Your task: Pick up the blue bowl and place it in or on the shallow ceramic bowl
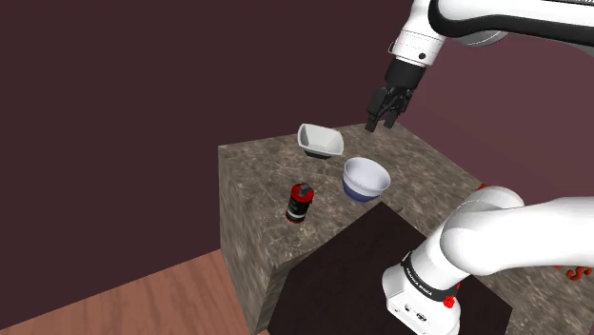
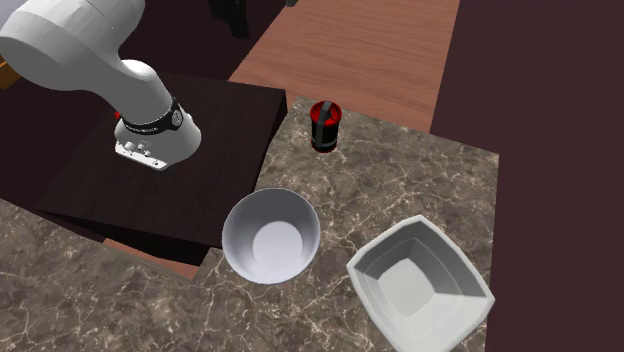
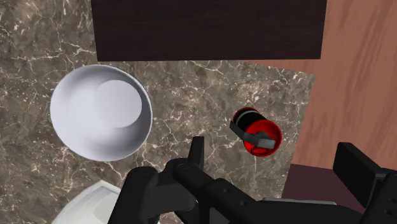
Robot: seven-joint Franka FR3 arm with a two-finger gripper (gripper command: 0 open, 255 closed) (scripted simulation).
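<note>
The shoulder view gives you the blue bowl's blue outer wall. The second exterior view and the wrist view look down into it and give you its pale inside instead. It sits upright on the marbled counter, at about 4 o'clock of the squarish white bowl, near it but not touching.

The red-and-black can stands at 8 o'clock of the blue bowl. The wrist view looks onto its red top with a grey tab. Any lettering on it is too small to read.

Your gripper hangs in the air at 2 o'clock of the squarish white bowl, pointing down, fingers spread and holding nothing. The arm rises from the dark stand, and its forearm enters at the shoulder view's 1 o'clock.
</note>
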